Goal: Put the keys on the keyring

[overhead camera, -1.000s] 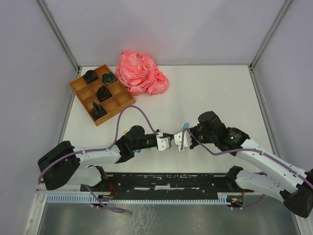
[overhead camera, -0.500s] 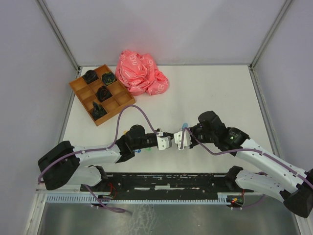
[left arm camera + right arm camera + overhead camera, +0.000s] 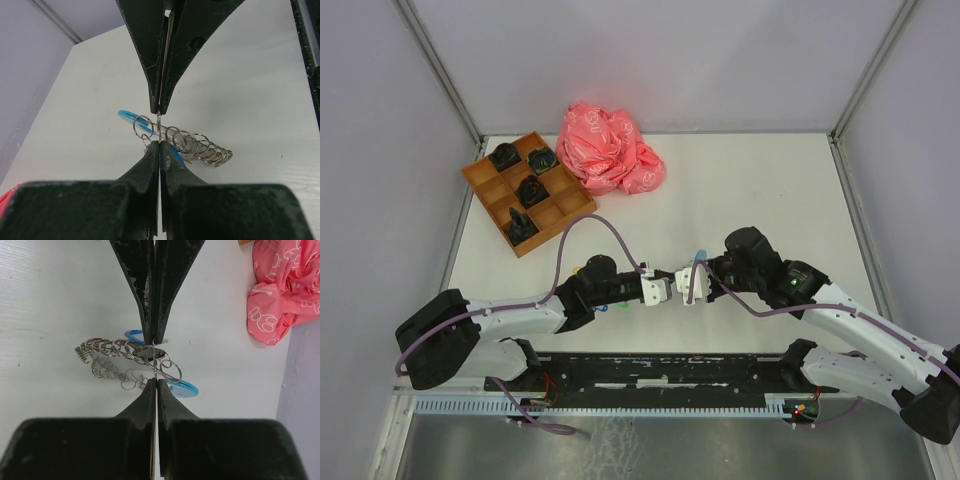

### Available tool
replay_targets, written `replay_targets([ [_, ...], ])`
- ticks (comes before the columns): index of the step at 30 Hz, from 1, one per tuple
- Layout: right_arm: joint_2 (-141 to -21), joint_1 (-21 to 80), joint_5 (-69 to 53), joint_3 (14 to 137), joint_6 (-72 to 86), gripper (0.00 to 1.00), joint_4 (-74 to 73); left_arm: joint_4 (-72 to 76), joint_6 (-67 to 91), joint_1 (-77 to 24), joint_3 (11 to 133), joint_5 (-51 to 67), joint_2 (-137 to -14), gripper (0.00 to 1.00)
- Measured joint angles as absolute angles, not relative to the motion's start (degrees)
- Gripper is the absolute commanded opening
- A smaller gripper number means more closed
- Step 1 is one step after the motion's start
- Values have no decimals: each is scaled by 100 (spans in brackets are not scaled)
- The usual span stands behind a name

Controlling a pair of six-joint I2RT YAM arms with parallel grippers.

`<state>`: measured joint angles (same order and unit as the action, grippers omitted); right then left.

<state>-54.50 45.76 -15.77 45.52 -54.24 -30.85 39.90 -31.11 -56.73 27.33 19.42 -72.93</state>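
A string of small silver rings, the keyring [image 3: 200,146] [image 3: 105,347], hangs just above the table between my two grippers. Blue tags [image 3: 131,116] [image 3: 182,388] and a black tag [image 3: 153,352] hang with it, and one blue tag [image 3: 698,258] shows from above. My left gripper [image 3: 159,127] [image 3: 665,290] is shut on a thin silver ring at one end of the string. My right gripper [image 3: 155,364] [image 3: 686,288] faces it, shut on a thin ring in the same bunch. Small green and blue bits [image 3: 604,307] peek out beside the left arm. No key blades are clearly visible.
An orange divided tray [image 3: 480,178] with dark objects stands at the back left. A crumpled pink bag [image 3: 608,148] [image 3: 282,285] lies at the back centre. Walls enclose the table on three sides, and a black rail [image 3: 670,365] runs along the near edge.
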Motion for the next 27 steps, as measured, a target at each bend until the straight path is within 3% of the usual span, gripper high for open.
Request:
replay_targets([
  [27, -5450, 4576, -1542, 4552, -5424, 1, -3083, 3933, -3109, -5677, 2751, 1951, -7279, 3],
])
